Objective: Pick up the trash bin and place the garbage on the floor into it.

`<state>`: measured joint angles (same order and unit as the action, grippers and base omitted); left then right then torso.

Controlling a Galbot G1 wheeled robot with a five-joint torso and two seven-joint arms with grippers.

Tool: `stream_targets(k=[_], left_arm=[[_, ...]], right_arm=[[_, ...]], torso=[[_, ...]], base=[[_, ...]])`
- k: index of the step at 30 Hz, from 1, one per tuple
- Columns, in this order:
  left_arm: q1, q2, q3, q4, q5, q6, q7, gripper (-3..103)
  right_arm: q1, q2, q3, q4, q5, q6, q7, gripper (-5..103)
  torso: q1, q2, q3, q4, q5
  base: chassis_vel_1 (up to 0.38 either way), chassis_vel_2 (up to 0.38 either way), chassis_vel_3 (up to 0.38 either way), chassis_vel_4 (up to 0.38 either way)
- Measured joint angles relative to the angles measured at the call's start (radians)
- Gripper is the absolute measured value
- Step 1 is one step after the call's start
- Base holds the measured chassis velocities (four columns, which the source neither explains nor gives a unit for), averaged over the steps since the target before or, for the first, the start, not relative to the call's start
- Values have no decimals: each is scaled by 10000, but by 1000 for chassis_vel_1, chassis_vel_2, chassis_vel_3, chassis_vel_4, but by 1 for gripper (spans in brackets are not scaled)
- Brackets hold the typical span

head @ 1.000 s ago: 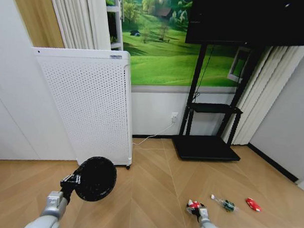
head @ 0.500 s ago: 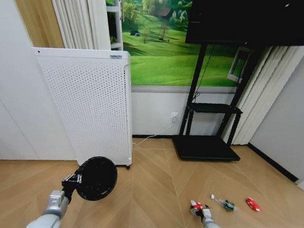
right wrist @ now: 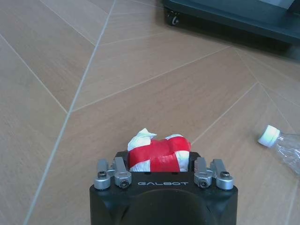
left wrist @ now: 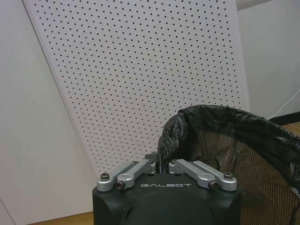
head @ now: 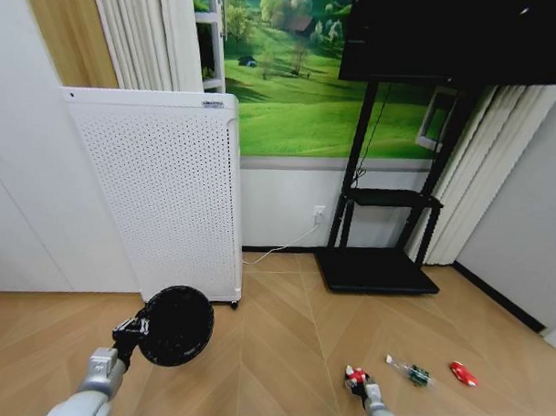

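The left end effector [head: 139, 328] is low at the robot's left side in the head view, clamped on the rim of the trash bin [head: 175, 325], a small black round mesh wastebasket held clear of the wooden floor [head: 282, 354] and tipped so that its open mouth faces the camera. In the left wrist view the same end effector [left wrist: 163, 165] pinches the rim where a black plastic liner [left wrist: 187, 126] is folded over the mesh of the bin [left wrist: 262, 178], with the white perforated cabinet [left wrist: 140, 70] standing close behind it. The right end effector [head: 361, 382] is low on the robot's right, closing around the crumpled red-and-white wrapper [head: 353, 375]; the right wrist view shows that wrapper [right wrist: 158, 153] between the fingers of the end effector [right wrist: 159, 161], above the wood planks. Just beside it on the floor lies the small clear bottle with a green label [head: 409, 370], its white cap [right wrist: 268, 135] pointing toward the wrapper. Further to the right, apart from the bottle, the flattened red piece [head: 463, 372] rests on the floor. Behind them stands a black stand [head: 378, 266] against the wall.
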<state>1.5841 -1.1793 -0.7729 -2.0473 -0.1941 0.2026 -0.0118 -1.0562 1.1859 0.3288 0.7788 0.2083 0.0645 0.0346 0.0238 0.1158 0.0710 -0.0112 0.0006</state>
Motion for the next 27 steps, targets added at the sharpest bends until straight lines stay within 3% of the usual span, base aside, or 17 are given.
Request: stream_targets(k=[4,6,11,15,17,22,27], left_arm=[[-9,0,25,-35,0,0,-2,7],[-10,10,44,-64,0,0,-6,7],[-106,25,194,-88,0,15,-23,7],[-293,35,411,-63,3,29,-38,7],[-698,76,809,119,2,40,-94,7],[-1408,87,1589,468,1,127,-204,7],[-2021,-103,2479,836,55,169,-248,7]], right_arm=[[-116,-213,12,193,65,-10,3,53],[-413,-671,28,849,358,-80,28,48],[-1264,-1704,268,2754,1243,-326,66,48],[-1804,-2131,556,3971,1745,-463,68,48],[-2410,-2451,981,5266,2166,-544,5,48],[-3223,-2713,1568,6640,2412,-518,-270,48],[-3865,-2806,1887,8041,2565,199,-1033,48]], torso=[[0,-2,1,-5,4],[1,-3,1,-6,0],[1,-3,1,-6,-6],[1,-2,0,-2,-4],[1,-3,0,-1,-4],[1,-3,0,-7,-6],[1,-2,-1,-3,-4]], base=[[0,0,0,0],[0,0,0,0],[0,0,0,0],[0,0,0,0],[0,0,0,0],[0,0,0,0],[0,0,0,0]])
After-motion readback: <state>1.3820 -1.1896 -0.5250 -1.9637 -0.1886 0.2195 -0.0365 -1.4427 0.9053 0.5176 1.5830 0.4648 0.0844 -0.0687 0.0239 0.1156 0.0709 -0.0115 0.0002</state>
